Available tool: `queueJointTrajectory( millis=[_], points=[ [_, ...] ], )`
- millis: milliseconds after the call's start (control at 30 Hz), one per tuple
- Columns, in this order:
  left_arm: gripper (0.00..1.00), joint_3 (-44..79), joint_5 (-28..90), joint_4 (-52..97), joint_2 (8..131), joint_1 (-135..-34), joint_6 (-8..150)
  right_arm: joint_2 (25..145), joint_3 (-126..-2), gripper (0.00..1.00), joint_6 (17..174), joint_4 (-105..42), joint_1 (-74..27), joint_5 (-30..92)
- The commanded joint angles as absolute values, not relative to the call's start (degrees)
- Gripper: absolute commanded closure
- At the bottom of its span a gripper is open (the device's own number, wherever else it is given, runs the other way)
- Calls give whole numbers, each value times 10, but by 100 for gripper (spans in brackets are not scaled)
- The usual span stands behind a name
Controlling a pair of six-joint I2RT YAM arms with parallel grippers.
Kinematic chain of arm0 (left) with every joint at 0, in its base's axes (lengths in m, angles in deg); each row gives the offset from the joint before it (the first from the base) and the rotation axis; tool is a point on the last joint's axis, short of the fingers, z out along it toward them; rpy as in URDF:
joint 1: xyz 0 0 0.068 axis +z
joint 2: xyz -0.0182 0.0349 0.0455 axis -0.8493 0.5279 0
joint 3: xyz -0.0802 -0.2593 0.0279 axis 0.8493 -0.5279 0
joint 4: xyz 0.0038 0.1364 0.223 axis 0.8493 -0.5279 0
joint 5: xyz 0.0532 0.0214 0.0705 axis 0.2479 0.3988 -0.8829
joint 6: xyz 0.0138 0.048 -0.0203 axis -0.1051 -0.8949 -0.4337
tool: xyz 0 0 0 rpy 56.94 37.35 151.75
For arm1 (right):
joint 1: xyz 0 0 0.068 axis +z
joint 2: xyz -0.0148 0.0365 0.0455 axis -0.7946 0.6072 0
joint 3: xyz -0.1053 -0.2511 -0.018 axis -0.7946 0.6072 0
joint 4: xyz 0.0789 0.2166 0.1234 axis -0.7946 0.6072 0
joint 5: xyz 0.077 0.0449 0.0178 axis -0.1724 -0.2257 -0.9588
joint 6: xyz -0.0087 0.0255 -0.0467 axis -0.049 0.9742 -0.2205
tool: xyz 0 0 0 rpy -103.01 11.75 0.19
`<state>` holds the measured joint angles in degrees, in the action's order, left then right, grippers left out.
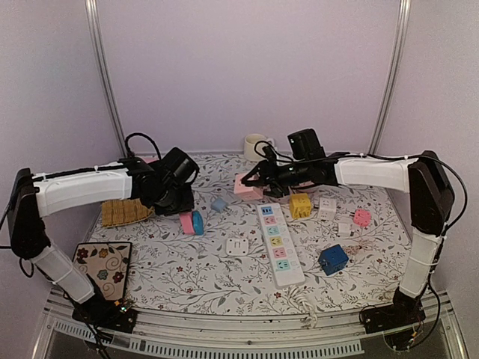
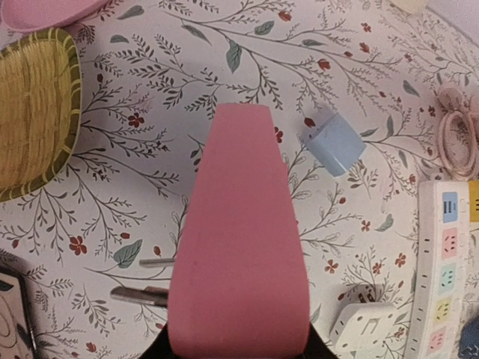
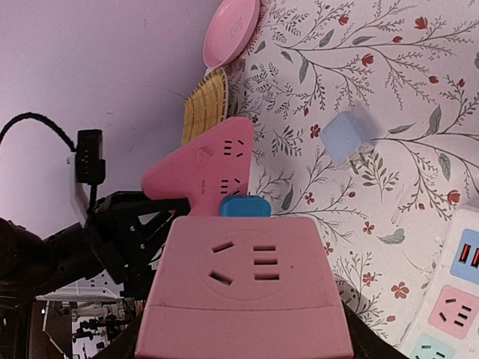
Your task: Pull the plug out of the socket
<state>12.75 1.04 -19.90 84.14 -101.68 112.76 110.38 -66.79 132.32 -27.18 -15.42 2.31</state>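
Top: left end effector (image 1: 182, 212) was seen clamped on pink socket (image 1: 185, 223), blue plug (image 1: 197, 222) seated in it, near woven basket (image 1: 123, 212). Left wrist: grip was filled by the socket. Right wrist: pink adapter block (image 3: 247, 284) was pinched by right end effector (image 3: 247, 340).

Floral tablecloth (image 1: 187, 269) spread over table. Woven basket (image 1: 126, 212) placed at left, pink plate (image 3: 232, 30) seen near it. Patterned square mat (image 1: 103, 263) laid at near left corner. White power strip (image 1: 278, 243) with coloured outlets laid lengthwise at centre. White square socket (image 1: 238, 246) set just beside it on left, blue cube adapter (image 1: 333, 259) on right. Yellow cube (image 1: 301, 206), white cube (image 1: 327, 209), pink round plug (image 1: 362, 218) grouped beyond. Light blue adapter (image 1: 218, 203) left lying alone, prongs exposed. Cream mug (image 1: 256, 146) set at back.
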Motion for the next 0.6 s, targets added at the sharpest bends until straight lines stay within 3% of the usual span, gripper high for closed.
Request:
queueJointTrajectory(
  millis=[0, 433, 567],
  points=[
    [100, 139, 3, -162, 800, -1020, 1117, 1160, -726, 90, 1289, -252, -139, 30],
    [100, 130, 1, -155, 745, -1019, 1121, 1295, -812, 82, 1255, -202, -94, 53],
    [100, 129, 3, -153, 740, -1019, 1120, 1308, -813, 65, 1257, -193, -90, 59]
  ],
)
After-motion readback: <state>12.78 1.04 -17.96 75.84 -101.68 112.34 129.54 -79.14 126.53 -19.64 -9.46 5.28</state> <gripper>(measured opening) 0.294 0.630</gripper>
